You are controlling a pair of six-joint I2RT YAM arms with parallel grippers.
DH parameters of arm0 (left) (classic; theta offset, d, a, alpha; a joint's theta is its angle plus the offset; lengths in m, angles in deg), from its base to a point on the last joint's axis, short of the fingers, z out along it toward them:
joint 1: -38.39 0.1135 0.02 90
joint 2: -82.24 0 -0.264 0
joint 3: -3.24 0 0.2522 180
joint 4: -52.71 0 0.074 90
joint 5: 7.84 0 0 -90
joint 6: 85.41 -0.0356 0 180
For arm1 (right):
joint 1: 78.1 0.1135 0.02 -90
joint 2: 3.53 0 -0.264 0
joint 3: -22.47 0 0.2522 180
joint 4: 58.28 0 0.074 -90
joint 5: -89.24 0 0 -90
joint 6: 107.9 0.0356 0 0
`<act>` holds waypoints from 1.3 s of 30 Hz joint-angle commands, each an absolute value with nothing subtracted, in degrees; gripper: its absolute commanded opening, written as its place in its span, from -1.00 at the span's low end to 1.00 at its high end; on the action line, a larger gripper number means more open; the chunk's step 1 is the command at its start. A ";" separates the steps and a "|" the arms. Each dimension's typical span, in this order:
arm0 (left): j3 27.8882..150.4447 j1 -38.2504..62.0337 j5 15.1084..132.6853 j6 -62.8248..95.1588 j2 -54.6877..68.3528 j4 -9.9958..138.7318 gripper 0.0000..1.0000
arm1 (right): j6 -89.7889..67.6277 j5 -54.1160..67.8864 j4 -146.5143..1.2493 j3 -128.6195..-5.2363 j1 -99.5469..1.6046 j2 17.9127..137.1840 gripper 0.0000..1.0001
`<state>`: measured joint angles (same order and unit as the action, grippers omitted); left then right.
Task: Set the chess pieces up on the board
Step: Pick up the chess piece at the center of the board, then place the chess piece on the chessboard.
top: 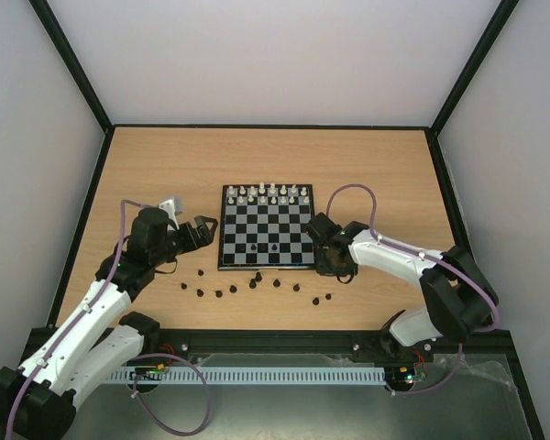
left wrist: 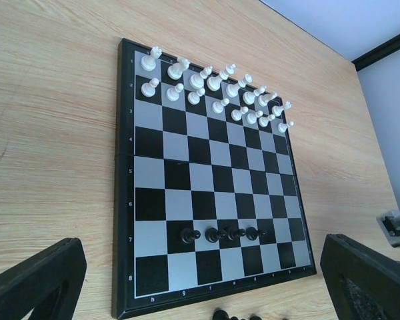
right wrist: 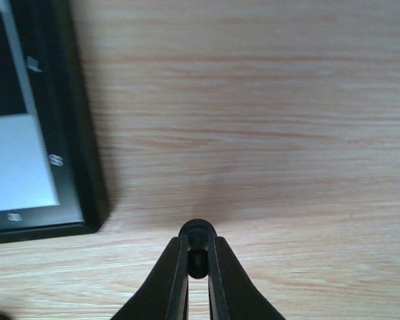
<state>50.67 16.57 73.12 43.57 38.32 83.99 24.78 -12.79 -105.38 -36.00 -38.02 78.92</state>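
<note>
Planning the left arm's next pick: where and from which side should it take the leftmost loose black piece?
Probably from straight above, fingers closing across the leftmost black piece at its body. It is tiny and low on the table, apart from its neighbours, so a side approach gains nothing. Whether it stands or lies is too small to tell.

Right claw pinched on black piece, low over wood. Board corner just left of claw, raised dark rim blocks low sideways pass. Ahead and right of claw: bare table, free passage. Loose black pieces scattered behind-left of claw along board's near edge, narrow gaps. Left claw jaws wide, just beside board's left edge. Ahead of it, middle ranks free. White pieces crowd two far ranks. Four black pieces stand in one near rank.
</note>
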 commanded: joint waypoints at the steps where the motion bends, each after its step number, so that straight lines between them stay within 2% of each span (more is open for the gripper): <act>1: 49.96 16.85 72.78 43.44 38.41 83.16 0.99 | 23.25 -13.72 -109.18 -40.79 -38.35 78.99 -0.96; 8: 49.74 16.86 74.04 44.02 38.58 83.20 0.99 | 18.90 -11.98 -110.78 -51.39 -36.86 81.00 -0.97; 20: 48.89 16.78 75.81 45.96 37.41 81.47 0.99 | 11.75 -8.98 -109.55 -64.22 -33.80 95.76 -0.96; 39: 48.26 16.79 76.27 47.30 35.39 79.57 0.99 | 8.15 -6.08 -108.59 -67.33 -32.32 102.98 -0.84</act>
